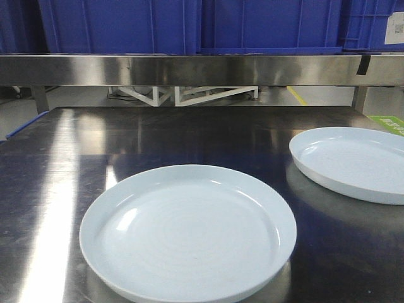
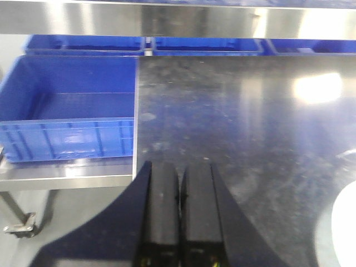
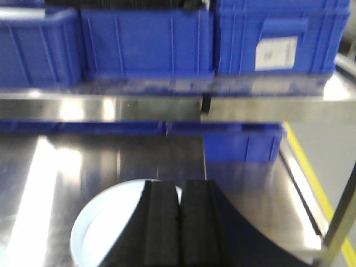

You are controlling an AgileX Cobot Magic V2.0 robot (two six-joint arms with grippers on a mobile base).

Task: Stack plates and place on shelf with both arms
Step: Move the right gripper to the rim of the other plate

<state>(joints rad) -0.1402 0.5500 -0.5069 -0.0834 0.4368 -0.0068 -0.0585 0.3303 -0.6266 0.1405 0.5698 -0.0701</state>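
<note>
Open tabletop (image 1: 189,136) between plates (image 1: 188,230), crates (image 1: 189,25) (blue) behind

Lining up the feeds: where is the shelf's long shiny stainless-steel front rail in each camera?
Exterior front view: the long shiny stainless-steel front rail spans the full width near the top.
Left wrist view: the rail is the bright band along the very top edge.
Right wrist view: the rail crosses the full width, above the middle.
Shared landmark: big blue plastic crates, directly above the rail in the front and right wrist views.

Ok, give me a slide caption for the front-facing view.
Unstacked: near plate and right plate lie apart on the steel tabletop, before the shelf rail and blue crates.
</note>
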